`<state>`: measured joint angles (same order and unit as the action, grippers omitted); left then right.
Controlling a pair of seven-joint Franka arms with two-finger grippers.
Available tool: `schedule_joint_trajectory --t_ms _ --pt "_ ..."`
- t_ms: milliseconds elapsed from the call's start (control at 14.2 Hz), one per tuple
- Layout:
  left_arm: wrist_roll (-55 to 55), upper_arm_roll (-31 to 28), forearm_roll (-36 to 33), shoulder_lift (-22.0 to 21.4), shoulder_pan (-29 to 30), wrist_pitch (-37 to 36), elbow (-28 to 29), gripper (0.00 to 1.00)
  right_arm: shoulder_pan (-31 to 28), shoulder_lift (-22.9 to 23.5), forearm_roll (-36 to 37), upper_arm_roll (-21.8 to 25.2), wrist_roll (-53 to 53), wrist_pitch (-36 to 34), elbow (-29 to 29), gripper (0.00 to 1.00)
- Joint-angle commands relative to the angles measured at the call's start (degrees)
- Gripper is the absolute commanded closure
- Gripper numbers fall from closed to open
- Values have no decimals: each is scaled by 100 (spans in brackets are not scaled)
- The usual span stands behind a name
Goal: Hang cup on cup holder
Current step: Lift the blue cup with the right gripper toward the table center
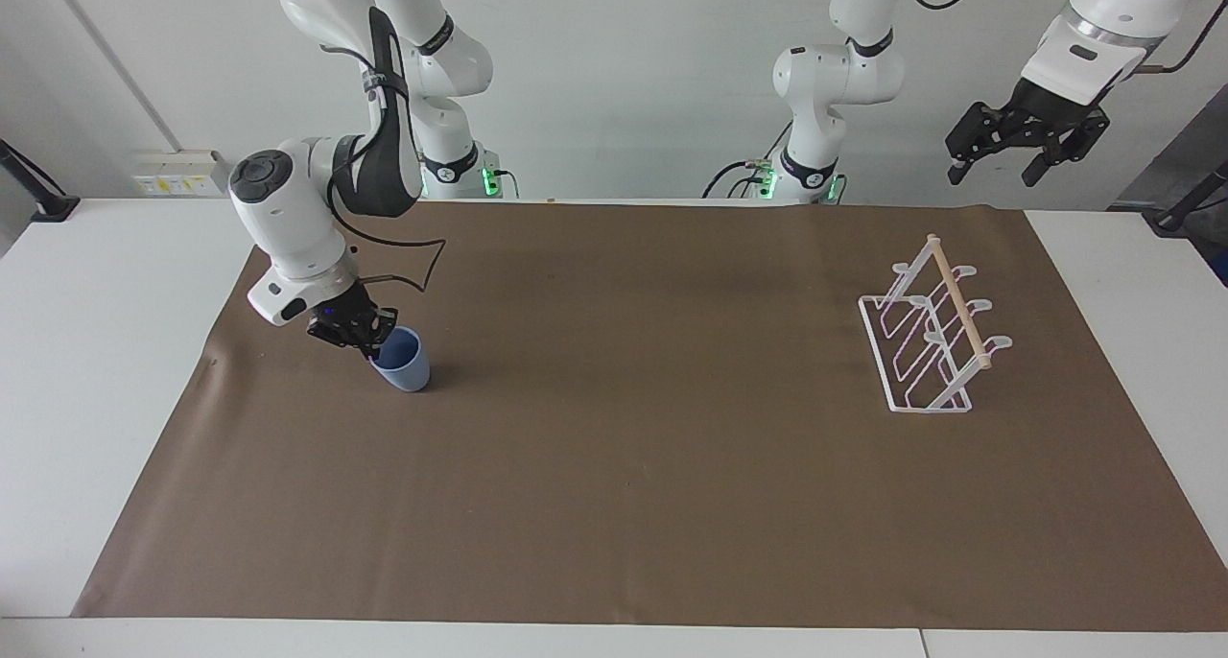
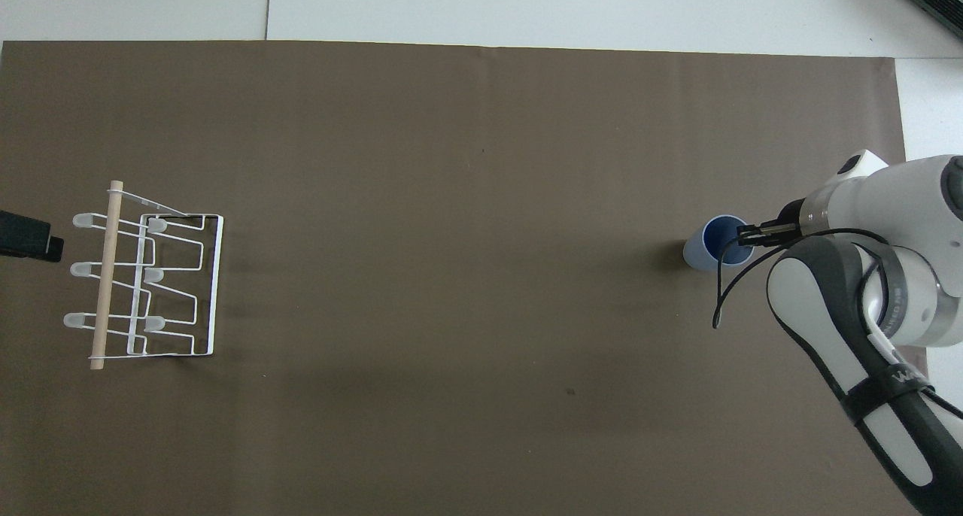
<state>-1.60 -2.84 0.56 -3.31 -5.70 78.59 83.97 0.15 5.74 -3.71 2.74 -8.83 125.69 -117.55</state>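
Note:
The light-blue cup (image 1: 405,364) stands upright on the brown mat toward the right arm's end of the table; it also shows in the overhead view (image 2: 701,250). My right gripper (image 1: 372,340) is tilted down at the cup's rim, its fingers pinched on the rim wall on the side toward the table's end (image 2: 746,235). The white wire cup holder (image 1: 932,340) with its wooden top rod stands toward the left arm's end (image 2: 150,283); nothing hangs on it. My left gripper (image 1: 994,163) waits open, high in the air near that end of the table.
A brown mat (image 1: 614,466) covers most of the white table (image 1: 96,370). A wide bare stretch of mat lies between the cup and the cup holder. The right arm's black cable (image 2: 726,283) loops beside the cup.

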Motion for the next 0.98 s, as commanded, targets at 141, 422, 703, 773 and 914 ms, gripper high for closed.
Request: schedule_joint_trajectory --t_ms 141,422,703,773,914 --pt "63 -32 -127 -188 -28 -54 129 0 3 -73 -1040 -221 -136 -1036 1223 100" --pt "63 -32 -127 -197 95 -54 138 0 -32 -56 -2289 -230 -180 -1485 1577 100" --pt "72 -15 -118 -197 131 51 129 0 20 -117 -4300 -230 -198 -1942 1595 100" --pt "81 -6 -83 -197 104 121 138 0 73 -143 -4723 -230 -198 -2065 1569 100" --pt "46 21 -4 -240 60 331 260 0 126 -178 -5592 -230 -198 -2399 1472 100"
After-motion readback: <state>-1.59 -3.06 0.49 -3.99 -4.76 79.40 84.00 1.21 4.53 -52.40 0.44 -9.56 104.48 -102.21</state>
